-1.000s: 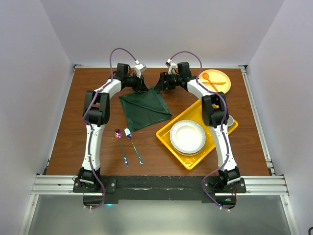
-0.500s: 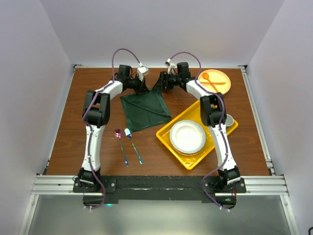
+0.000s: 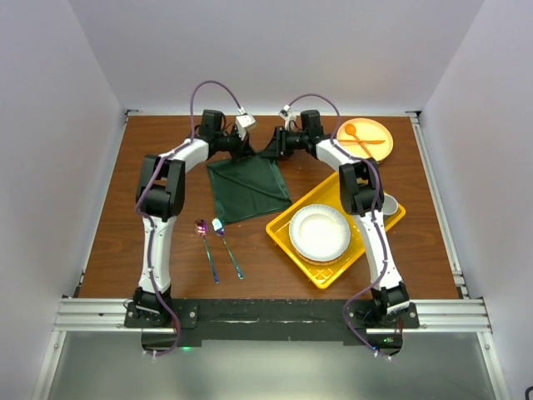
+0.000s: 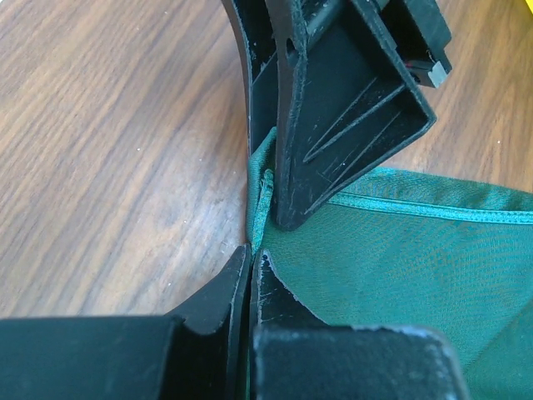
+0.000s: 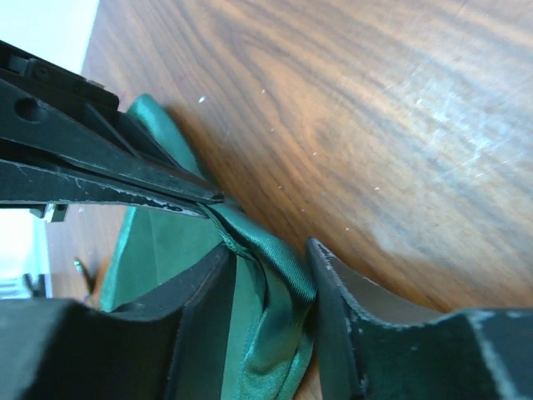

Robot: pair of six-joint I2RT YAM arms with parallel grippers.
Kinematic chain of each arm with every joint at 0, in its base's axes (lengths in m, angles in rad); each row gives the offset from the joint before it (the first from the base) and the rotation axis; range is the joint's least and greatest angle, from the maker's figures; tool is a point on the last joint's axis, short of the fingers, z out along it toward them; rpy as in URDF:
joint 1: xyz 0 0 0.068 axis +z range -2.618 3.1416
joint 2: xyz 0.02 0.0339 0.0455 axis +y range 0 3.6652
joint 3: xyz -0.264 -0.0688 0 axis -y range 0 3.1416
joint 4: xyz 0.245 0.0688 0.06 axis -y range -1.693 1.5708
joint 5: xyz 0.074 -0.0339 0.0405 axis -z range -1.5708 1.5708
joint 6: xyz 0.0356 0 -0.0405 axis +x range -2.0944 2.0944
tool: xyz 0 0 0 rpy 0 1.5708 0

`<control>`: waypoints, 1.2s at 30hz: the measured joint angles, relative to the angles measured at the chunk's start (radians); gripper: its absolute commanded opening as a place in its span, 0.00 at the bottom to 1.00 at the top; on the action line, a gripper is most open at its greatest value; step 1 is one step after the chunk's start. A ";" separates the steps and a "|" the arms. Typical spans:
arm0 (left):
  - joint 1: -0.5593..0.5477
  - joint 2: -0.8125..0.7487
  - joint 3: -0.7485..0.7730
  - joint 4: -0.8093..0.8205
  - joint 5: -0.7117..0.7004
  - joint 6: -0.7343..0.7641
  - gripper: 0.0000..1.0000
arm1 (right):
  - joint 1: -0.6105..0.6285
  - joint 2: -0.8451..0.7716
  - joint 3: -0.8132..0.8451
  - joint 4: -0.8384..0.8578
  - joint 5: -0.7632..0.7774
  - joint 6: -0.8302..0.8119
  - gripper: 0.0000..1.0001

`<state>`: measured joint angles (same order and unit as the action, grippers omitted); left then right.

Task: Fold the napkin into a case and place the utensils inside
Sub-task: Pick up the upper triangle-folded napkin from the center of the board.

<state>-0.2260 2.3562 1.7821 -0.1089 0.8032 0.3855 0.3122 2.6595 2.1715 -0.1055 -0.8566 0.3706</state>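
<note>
Left gripper (image 4: 252, 252) is pinched tight on the napkin (image 3: 248, 187) at its far corner, near the far edge of the desk (image 3: 117, 242). Right gripper (image 5: 268, 254) straddles bunched cloth just beside it, though we cannot tell whether it clamps.

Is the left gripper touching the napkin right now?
Touching. The left wrist view shows the left gripper shut on the napkin's edge, cloth pinched between its fingers.

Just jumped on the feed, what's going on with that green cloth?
Both arms are at the napkin's far corner. The left gripper is shut on the cloth's edge there. The right gripper straddles bunched cloth right beside it, grip not clearly closed. The metal utensils lie untouched on the table, nearer the bases.
</note>
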 measured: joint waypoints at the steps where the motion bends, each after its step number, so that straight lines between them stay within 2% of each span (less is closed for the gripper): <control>1: 0.000 -0.002 -0.006 0.004 0.000 0.001 0.00 | 0.000 0.003 0.000 0.005 -0.011 0.006 0.49; 3: 0.000 -0.004 -0.018 0.015 0.000 0.003 0.00 | 0.000 0.005 0.000 0.008 -0.028 0.011 0.51; 6: 0.000 -0.008 -0.029 0.025 0.000 0.010 0.00 | 0.000 0.005 0.000 0.010 -0.041 0.018 0.38; 7: 0.000 -0.009 -0.030 0.026 0.000 0.016 0.00 | 0.000 0.005 0.000 0.008 -0.045 0.019 0.27; 12: 0.000 -0.012 -0.030 0.026 0.000 0.024 0.02 | 0.000 0.005 0.000 0.000 -0.052 0.026 0.01; 13: 0.000 -0.013 -0.030 0.026 -0.001 0.025 0.08 | 0.000 0.005 0.000 0.000 -0.052 0.026 0.00; 14: 0.000 -0.013 -0.030 0.026 -0.002 0.025 0.23 | 0.000 0.005 0.000 0.000 -0.052 0.025 0.00; 17: 0.001 -0.016 -0.030 0.024 -0.011 0.019 0.48 | 0.000 0.005 0.000 0.000 -0.051 0.023 0.00; 19: 0.004 -0.025 -0.031 0.013 -0.016 0.018 0.54 | 0.000 0.005 0.000 0.000 -0.051 0.015 0.00; 20: 0.008 -0.034 -0.034 0.008 -0.016 0.018 0.60 | 0.000 0.005 0.000 0.000 -0.051 0.008 0.00; 25: 0.089 -0.111 -0.047 -0.095 0.022 0.046 0.67 | 0.003 0.003 -0.010 0.003 -0.053 -0.047 0.00; 31: 0.241 -0.129 0.056 -0.352 0.040 0.201 0.70 | 0.007 -0.029 -0.061 0.003 -0.056 -0.112 0.00; 36: 0.242 -0.121 0.071 -0.494 0.074 0.295 0.74 | 0.010 -0.075 -0.079 0.006 -0.080 -0.167 0.00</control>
<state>0.0162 2.2349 1.8530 -0.6033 0.8768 0.6807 0.3218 2.5843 2.0930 -0.0998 -0.9363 0.2031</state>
